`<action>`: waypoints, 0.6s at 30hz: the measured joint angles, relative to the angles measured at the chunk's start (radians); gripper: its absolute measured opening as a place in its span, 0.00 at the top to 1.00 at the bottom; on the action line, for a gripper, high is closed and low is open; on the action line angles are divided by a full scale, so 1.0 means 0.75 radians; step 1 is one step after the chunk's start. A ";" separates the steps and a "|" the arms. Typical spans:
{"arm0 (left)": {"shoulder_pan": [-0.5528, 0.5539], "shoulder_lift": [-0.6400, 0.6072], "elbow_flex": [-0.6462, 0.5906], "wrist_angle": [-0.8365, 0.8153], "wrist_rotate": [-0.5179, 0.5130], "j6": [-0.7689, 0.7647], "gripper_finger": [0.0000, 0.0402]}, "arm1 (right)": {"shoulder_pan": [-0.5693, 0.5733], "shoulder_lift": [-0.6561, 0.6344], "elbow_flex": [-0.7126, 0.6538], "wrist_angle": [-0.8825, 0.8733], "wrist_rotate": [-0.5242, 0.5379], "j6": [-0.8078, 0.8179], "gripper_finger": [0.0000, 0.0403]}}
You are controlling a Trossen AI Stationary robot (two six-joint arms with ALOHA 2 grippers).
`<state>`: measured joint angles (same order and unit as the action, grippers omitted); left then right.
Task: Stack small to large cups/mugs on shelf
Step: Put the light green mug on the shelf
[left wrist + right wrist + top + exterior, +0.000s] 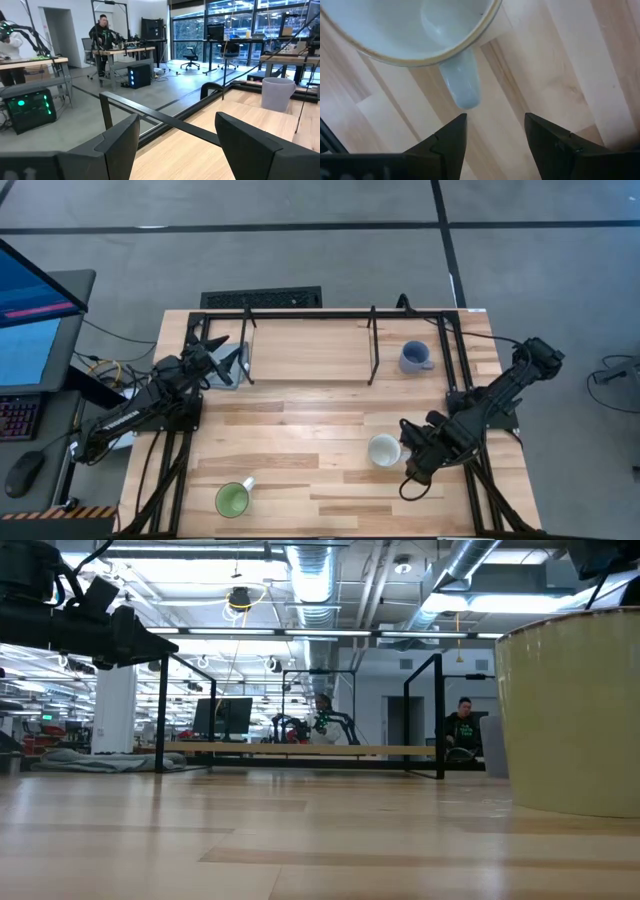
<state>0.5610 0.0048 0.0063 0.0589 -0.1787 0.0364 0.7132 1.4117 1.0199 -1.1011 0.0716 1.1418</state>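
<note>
Mugs, three, handled, all standing upright. Green mug sitting at the near table edge. White mug sitting right of centre; right gripper hovering just beside it, fingers spread wide and holding nothing, its handle lying just ahead of the gap. Advice: lining the fingers squarely over the handle or rim before closing. Blue-grey mug standing on the table, right of the shelf. Left gripper waiting open and empty at the shelf's left end.

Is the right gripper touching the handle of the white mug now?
Apart. In the right wrist view, bare table shows between the open right gripper and the handle of the white mug.
</note>
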 joint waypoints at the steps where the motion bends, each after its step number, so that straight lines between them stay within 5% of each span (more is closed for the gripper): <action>1: 0.000 0.000 0.000 0.000 0.000 0.000 0.37 | 0.000 0.000 0.000 0.000 0.000 -0.013 0.45; 11: 0.000 0.000 0.000 0.000 0.001 -0.053 0.37 | -0.009 0.000 0.000 0.065 0.006 -0.366 0.45; 18: 0.000 0.000 0.001 0.000 0.001 -0.055 0.37 | -0.064 0.000 0.000 0.078 0.010 -0.315 0.45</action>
<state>0.5610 0.0048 0.0067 0.0589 -0.1783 -0.0048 0.6650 1.4117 1.0199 -1.0424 0.0791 0.9053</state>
